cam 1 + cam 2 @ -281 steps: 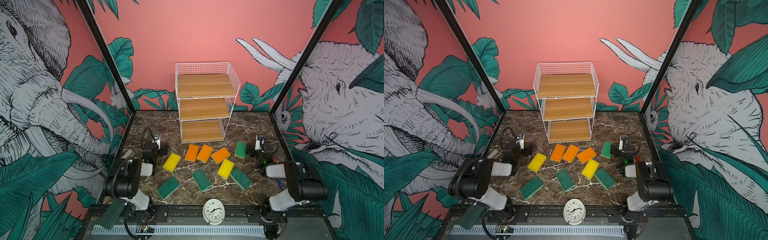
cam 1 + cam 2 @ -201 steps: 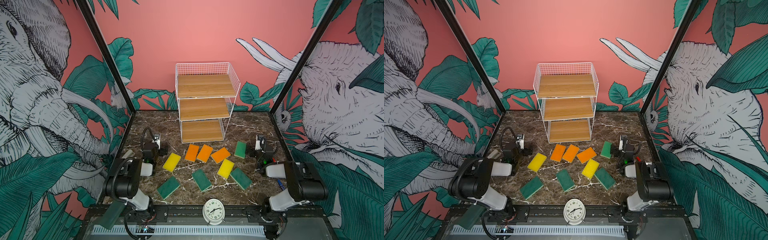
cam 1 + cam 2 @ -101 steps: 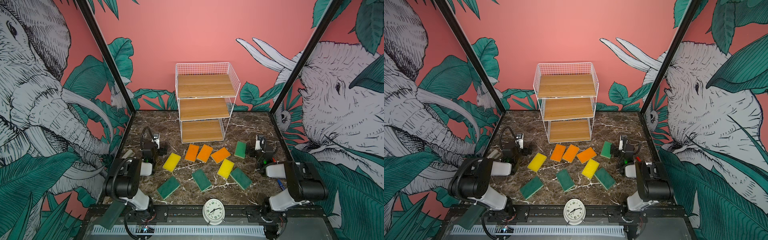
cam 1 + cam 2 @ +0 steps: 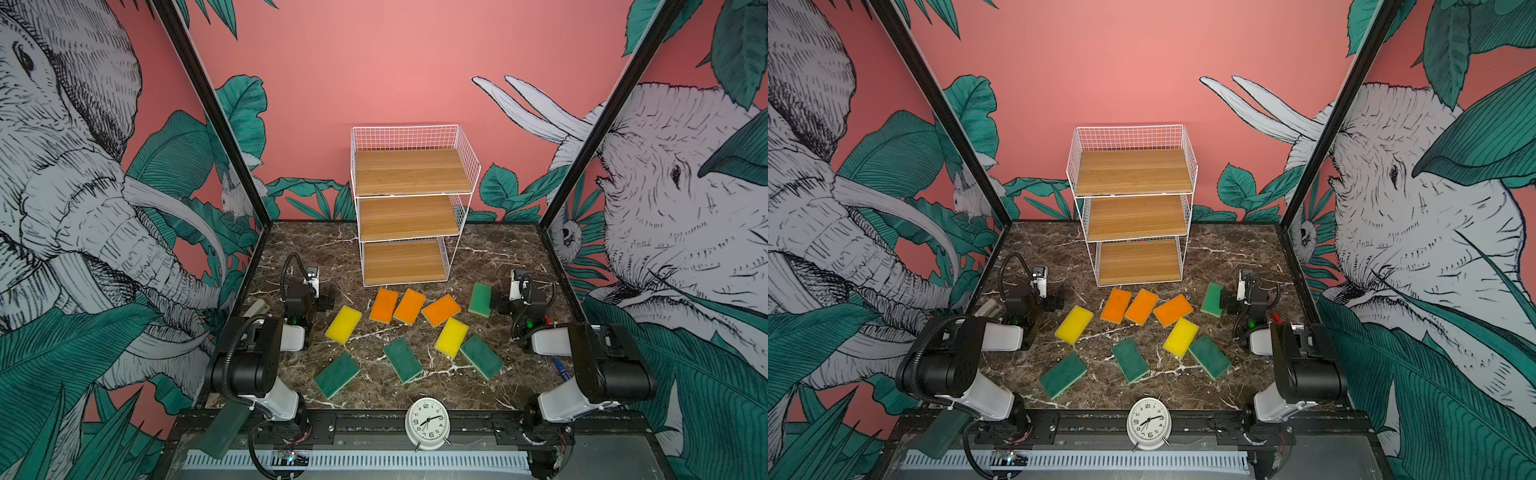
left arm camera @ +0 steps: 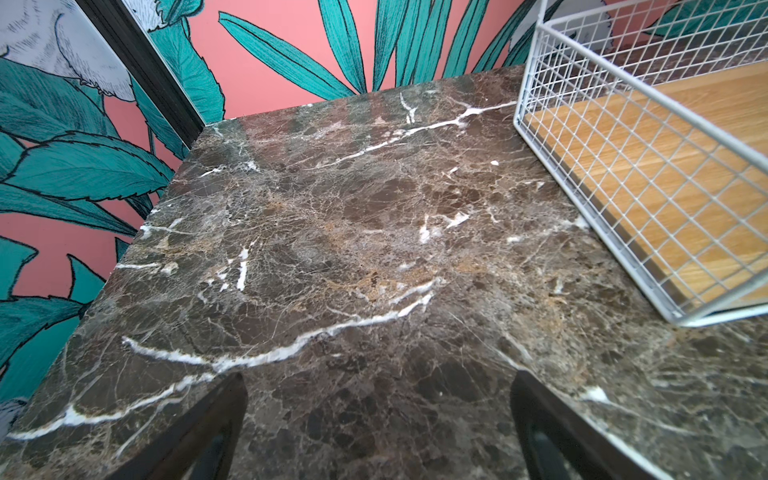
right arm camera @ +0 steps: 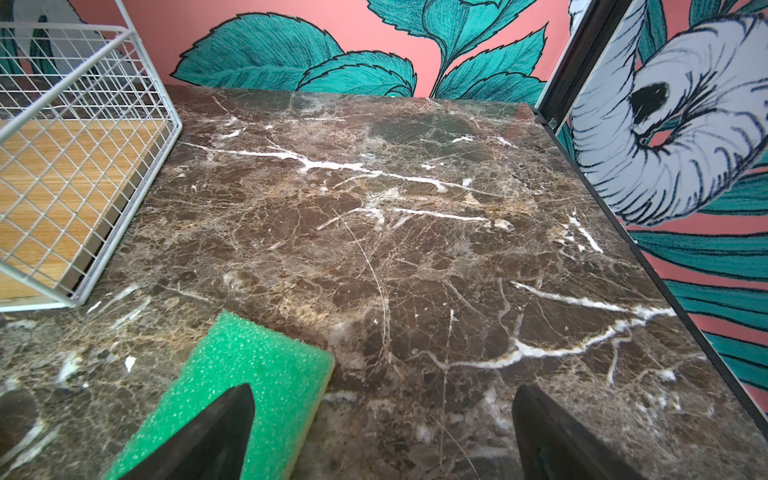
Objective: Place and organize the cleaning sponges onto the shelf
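At the centre of both top views, the cleaning sponges lie flat on the counter [image 4: 494, 253], all in front of the shelf [image 4: 409, 172], which stands at the upper centre against the pink wall. The orange sponges [image 4: 409, 306] form a row of three just below the lowest shelf board. The left yellow sponge [image 4: 343, 324] lies to the lower left of the row. The right yellow sponge [image 4: 451, 337] lies to its lower right, just beside the right green sponge [image 4: 481, 356]. The centre green sponge [image 4: 402, 359] and the left green sponge [image 4: 336, 375] lie nearer the lower edge. The upper green sponge [image 4: 480, 294] lies just beside the right tool [image 6: 382, 432], whose jaws are spread wide. One finger overlaps this sponge in the right wrist view, and contact cannot be determined. The left tool [image 5: 380, 428] is spread wide above the marble counter. A clock [image 4: 427, 423] stands at the lower centre.
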